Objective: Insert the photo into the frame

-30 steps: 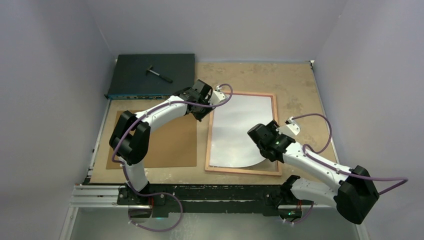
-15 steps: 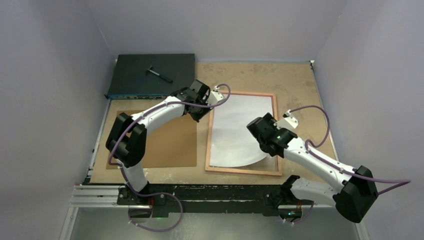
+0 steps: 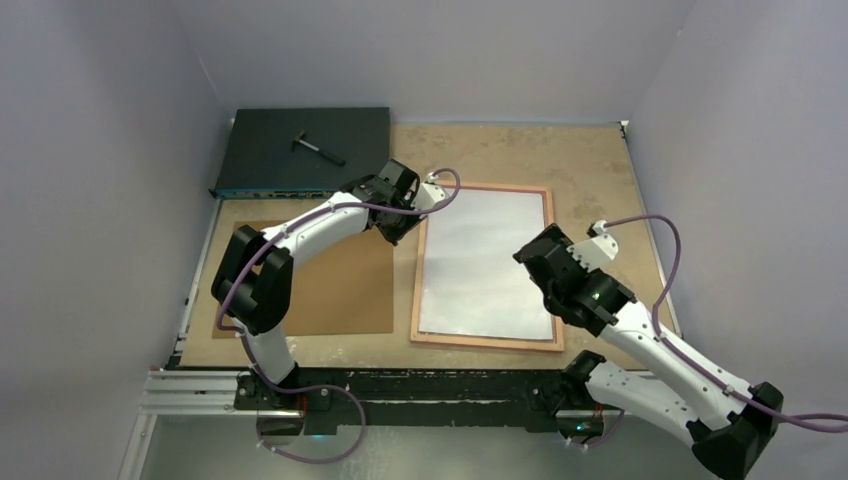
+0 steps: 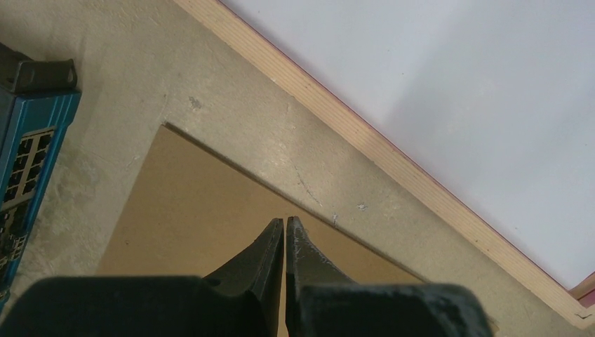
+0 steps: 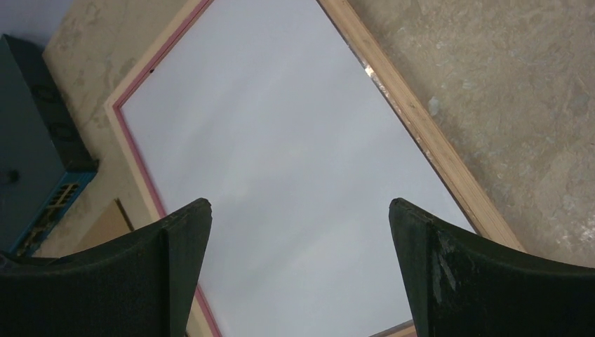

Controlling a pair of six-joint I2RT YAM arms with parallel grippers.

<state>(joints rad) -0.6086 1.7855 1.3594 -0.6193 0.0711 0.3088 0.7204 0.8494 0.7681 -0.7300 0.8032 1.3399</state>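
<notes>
Thin, glossy, white-backed photo (image 3: 480, 265) lies flat inside the pink-edged rectangular frame (image 3: 484, 343). Judged light, floppy, slippery; take it by an edge. Left gripper (image 4: 285, 226), frame's ten o'clock: closed, empty. Right gripper (image 5: 300, 208), four o'clock: spread wide, empty.

left gripper (image 4: 285, 225): jaws pressed together, above board edge
backing board (image 4: 189, 210): brown, flat
frame (image 4: 393, 160): tan rail, diagonal
photo (image 4: 456, 84): white back up, inside frame
electronics box (image 4: 31, 140): far left

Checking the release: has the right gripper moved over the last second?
Yes. The right gripper moved up, away from the frame.
</notes>
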